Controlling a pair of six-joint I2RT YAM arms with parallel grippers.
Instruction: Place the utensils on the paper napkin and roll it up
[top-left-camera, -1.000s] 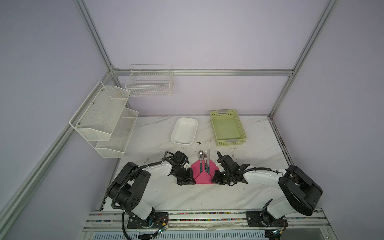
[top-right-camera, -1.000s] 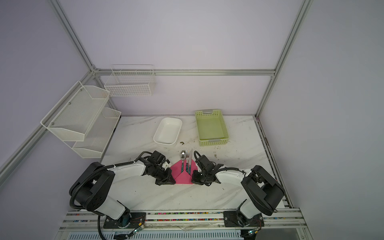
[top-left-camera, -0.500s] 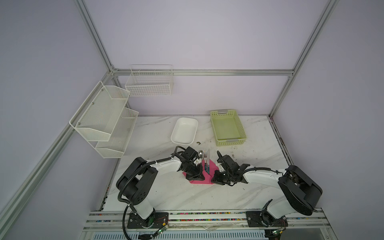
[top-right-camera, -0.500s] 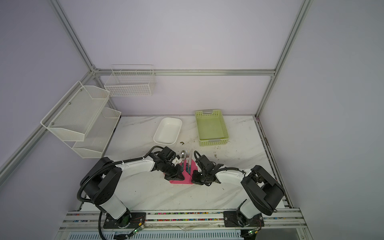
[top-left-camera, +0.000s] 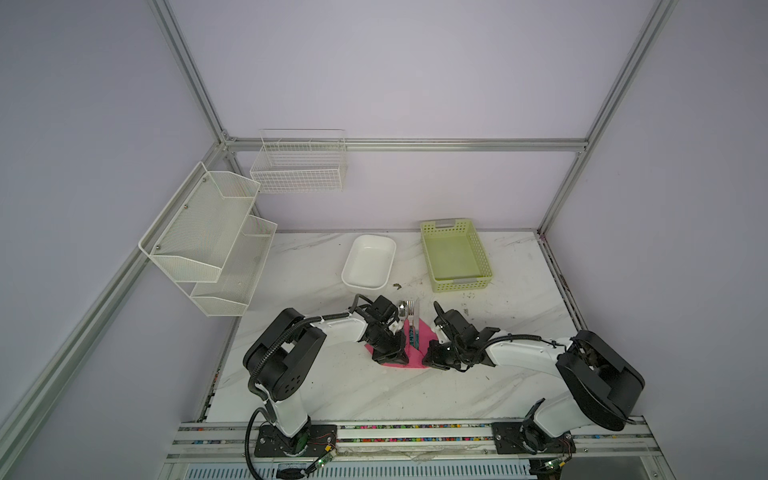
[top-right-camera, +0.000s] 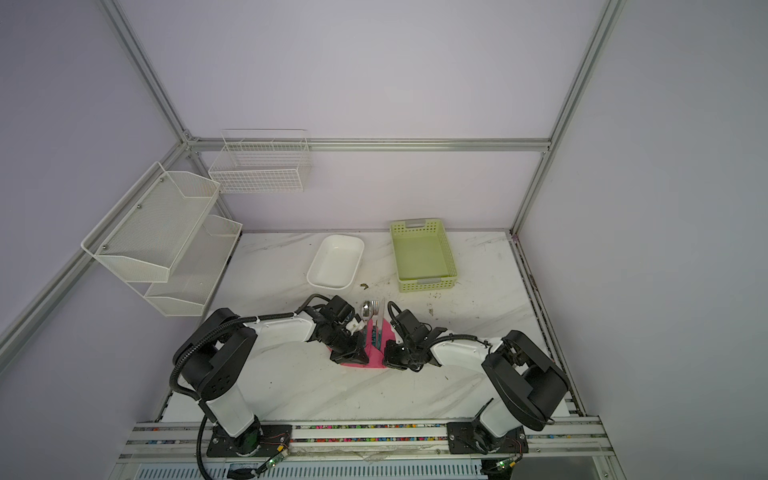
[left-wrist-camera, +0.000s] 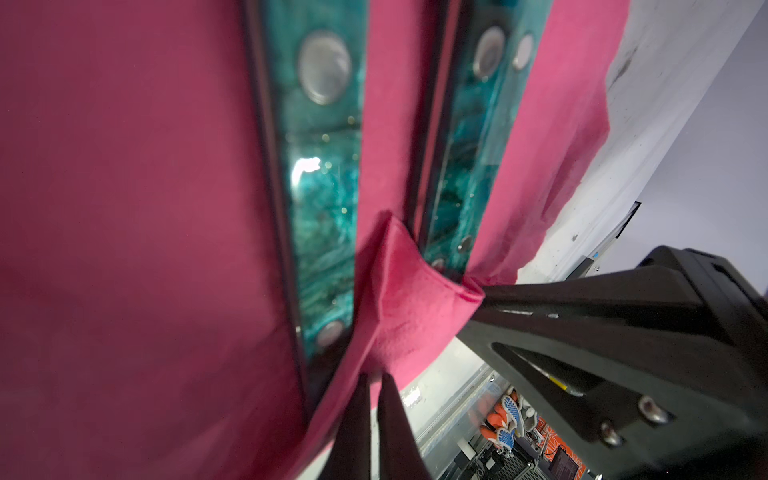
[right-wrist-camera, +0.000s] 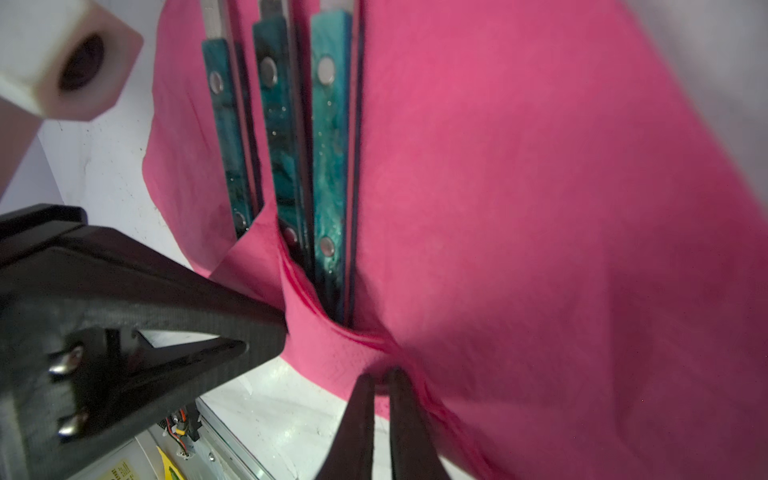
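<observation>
Both arms are folded low over the near-centre of the marble tabletop (top-left-camera: 374, 395), with their grippers facing each other across the paper napkin (top-left-camera: 424, 332).

- Paper napkin: bright pink, on the tabletop between the two grippers. Only narrow strips of it show in both top views. Up close the sheet stands up on either side of the handles, and a small fold wraps their near ends.
- Utensils (top-left-camera: 409, 309): they lie on the napkin, pointing near to far. The silver heads stick out past its far edge onto bare tabletop. The right wrist view shows three teal handles (right-wrist-camera: 328, 145) side by side, very close together. The left wrist view shows two of them (left-wrist-camera: 324, 187).
- Left gripper (top-left-camera: 390, 357): on the napkin's left side. The fingertips (left-wrist-camera: 359, 399) are nearly together, pinching the napkin's near edge.
- Right gripper (top-left-camera: 430, 361): on the napkin's right side, tips close to the left gripper's. The fingertips (right-wrist-camera: 361, 395) are a sliver apart, with a bunched fold of napkin between them.

Farther back on the tabletop are a white rectangular dish (top-left-camera: 349, 266) and, to its right, a pale green plastic basket (top-left-camera: 457, 284). A white mesh shelf rack (top-left-camera: 208, 232) hangs on the left wall and a wire basket (top-left-camera: 299, 174) on the far wall.
</observation>
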